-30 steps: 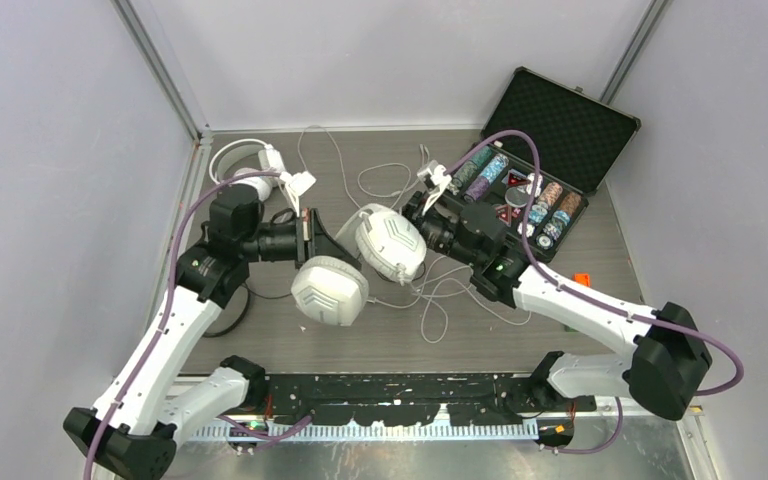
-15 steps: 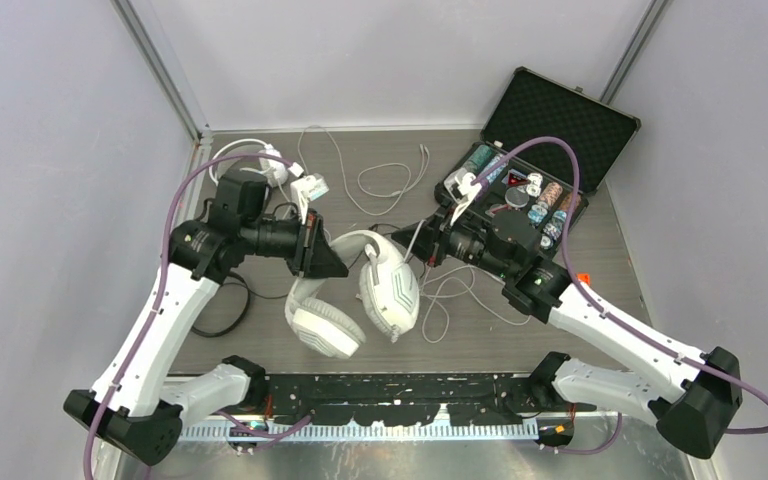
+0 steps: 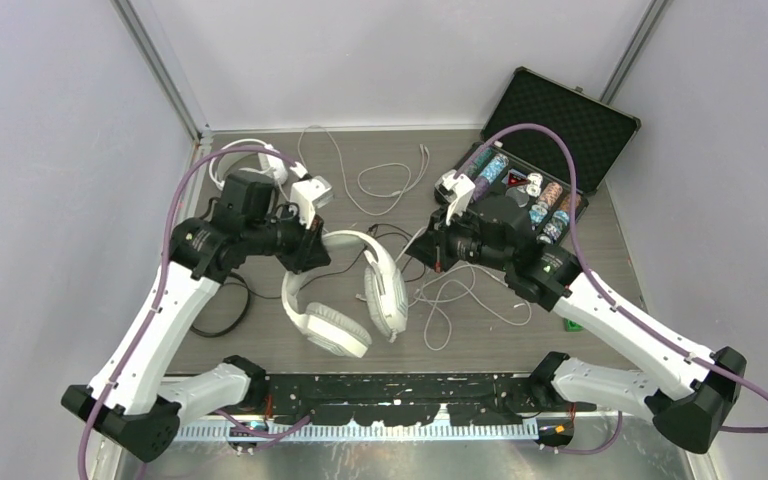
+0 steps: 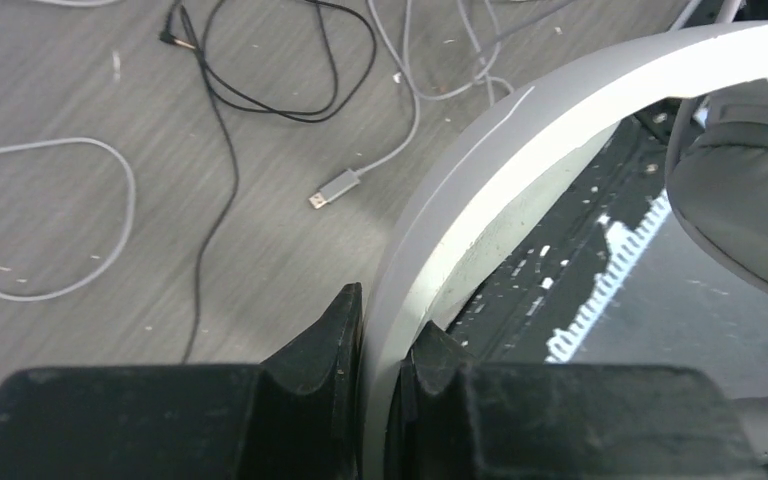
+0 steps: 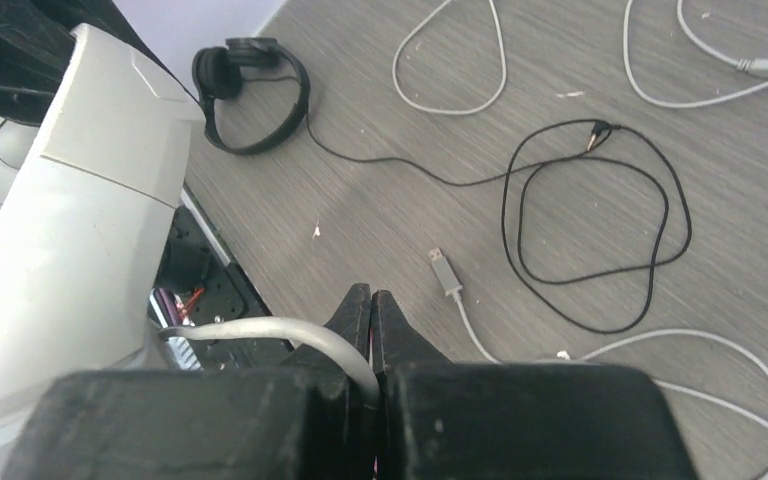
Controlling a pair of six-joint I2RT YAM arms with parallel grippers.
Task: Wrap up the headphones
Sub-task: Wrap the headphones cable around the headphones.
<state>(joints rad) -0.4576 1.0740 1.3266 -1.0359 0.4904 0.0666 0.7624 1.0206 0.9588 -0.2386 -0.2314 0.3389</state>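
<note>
From above, the left arm's fingers (image 3: 312,247) are clamped on the band of a large white over-ear headset with padded cups (image 3: 345,240) near the middle of the grey wood-grain desk (image 3: 520,340). Its two cups hang toward the near edge, and whether they rest on the desk I cannot tell. The right arm's fingers (image 3: 423,247) point at the headset from the other side, just beside its right cup. A second white headset (image 3: 243,152) lies at the far left corner, an open black foam-lined case of coloured poker chips (image 3: 563,128) sits at the far right, and loose white cables (image 3: 388,180) trail between them. In the left wrist view the left arm's fingers (image 4: 384,322) pinch the curved white band (image 4: 520,130) edge-on. A grey padded cup (image 4: 750,200) fills the right side, and a silver plug (image 4: 335,187) and a black cable (image 4: 260,60) lie on the desk beyond. In the right wrist view the right arm's fingers (image 5: 371,300) are pressed together on a thin white cable (image 5: 250,328) that curves in from the left. Beyond them lie a small black headset (image 5: 250,95), its looped black cable (image 5: 600,230) and a silver plug (image 5: 445,270) on the desk.
</note>
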